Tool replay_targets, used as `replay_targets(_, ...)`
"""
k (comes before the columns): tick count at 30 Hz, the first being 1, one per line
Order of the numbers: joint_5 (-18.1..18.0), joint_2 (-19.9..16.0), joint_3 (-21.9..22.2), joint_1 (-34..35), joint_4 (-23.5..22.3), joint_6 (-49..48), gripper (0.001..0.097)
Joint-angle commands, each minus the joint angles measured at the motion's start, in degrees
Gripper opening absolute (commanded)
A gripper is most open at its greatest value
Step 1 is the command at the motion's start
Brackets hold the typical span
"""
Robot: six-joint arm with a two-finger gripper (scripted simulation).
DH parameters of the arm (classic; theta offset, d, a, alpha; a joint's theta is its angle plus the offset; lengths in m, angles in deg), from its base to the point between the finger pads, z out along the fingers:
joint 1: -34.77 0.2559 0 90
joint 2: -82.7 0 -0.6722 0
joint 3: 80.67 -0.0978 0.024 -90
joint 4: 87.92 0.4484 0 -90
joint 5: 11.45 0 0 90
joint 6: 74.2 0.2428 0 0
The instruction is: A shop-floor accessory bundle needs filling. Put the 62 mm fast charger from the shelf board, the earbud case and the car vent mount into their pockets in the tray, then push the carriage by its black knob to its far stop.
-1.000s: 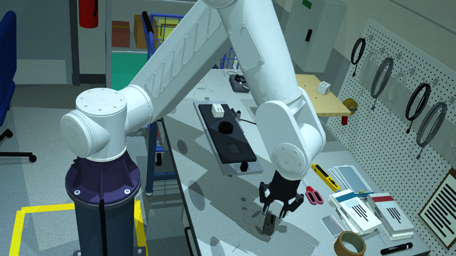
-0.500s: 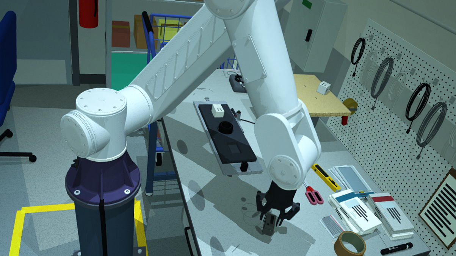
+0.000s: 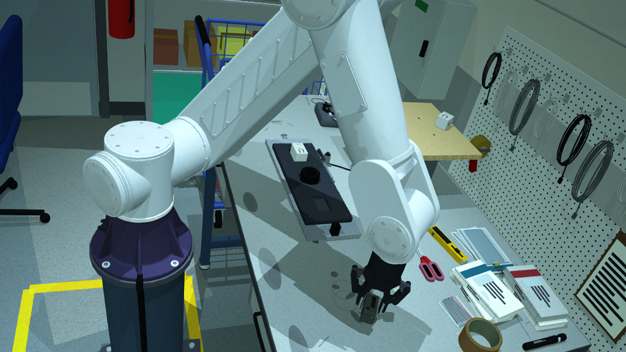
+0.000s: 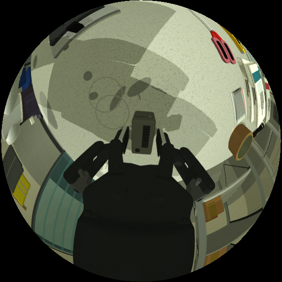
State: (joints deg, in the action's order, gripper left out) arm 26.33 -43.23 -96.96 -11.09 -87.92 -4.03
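Observation:
On the near part of the bench a small grey car vent mount stands on the tabletop, and my gripper is lowered over it, open, with a finger on either side and nothing held. Farther back the black tray sits on its grey carriage. A white charger rests in the far pocket and a black round earbud case in the middle one. The black knob stands at the carriage's near end. Another white charger sits on the wooden shelf board.
Behind the bench a pegboard hangs with coiled cables. Red scissors, a yellow cutter, boxed leaflets, a tape roll and a marker lie right of the gripper.

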Motion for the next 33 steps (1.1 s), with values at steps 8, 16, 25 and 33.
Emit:
replay_targets(8, 0.0, 0.0, 0.0, 0.0, 0.0, 0.0, 0.0475)
replay_targets(16, 0.0, 0.0, 0.0, 0.0, 0.0, 0.0, 0.0395)
replay_targets(25, 0.0, 0.0, 0.0, 0.0, 0.0, 0.0, 0.0305)
replay_targets(33, 0.0, 0.0, 0.0, 0.0, 0.0, 0.0, 0.0225)
